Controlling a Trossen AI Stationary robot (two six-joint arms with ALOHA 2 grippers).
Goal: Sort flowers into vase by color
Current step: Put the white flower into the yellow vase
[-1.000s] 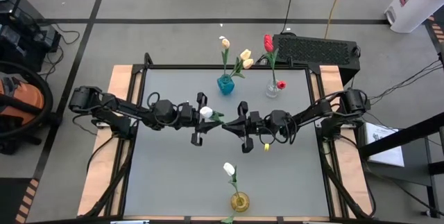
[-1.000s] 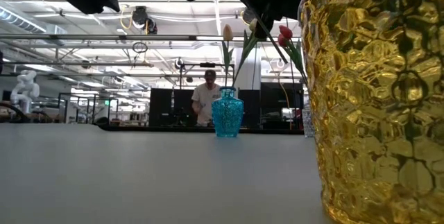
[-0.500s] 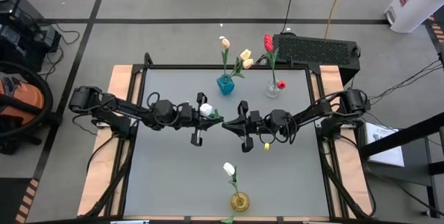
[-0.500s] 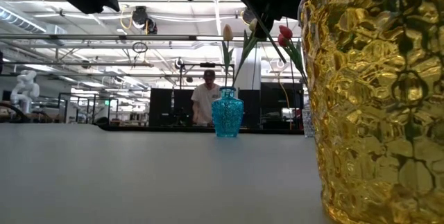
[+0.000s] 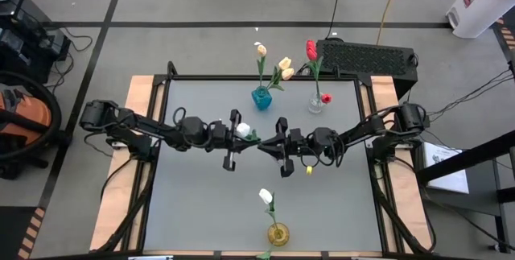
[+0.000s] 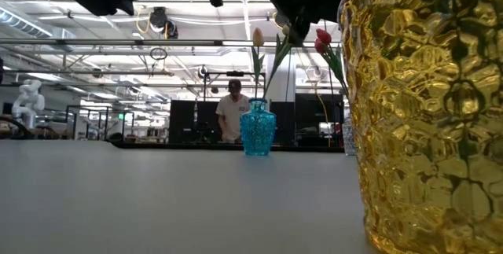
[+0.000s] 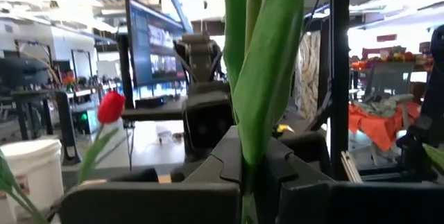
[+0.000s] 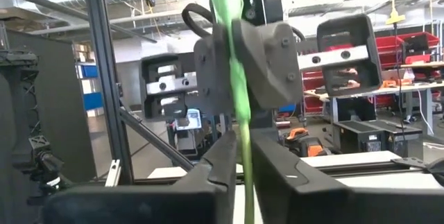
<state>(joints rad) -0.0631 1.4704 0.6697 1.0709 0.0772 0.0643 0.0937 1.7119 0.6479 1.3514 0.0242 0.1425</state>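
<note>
Both arms meet over mid-bench (image 5: pixel 193 187), barring passage there. Behind them the blue vase (image 5: pixel 261 97) and clear vase (image 5: pixel 315 104) crowd the far edge (stems leaning outward); the yellow vase (image 5: pixel 278 233) blocks the near edge.

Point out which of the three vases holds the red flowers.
The clear glass vase at the table's far edge, right of the blue vase with cream-yellow tulips. The gold vase at the near edge holds one white tulip.

You see a matt grey surface (image 5: pixel 201 187), a glossy dimpled amber glass vase (image 6: pixel 428 112), a shiny faceted blue vase (image 6: pixel 257 128), and matt dark plastic tool fingers (image 8: pixel 222 161).
</note>
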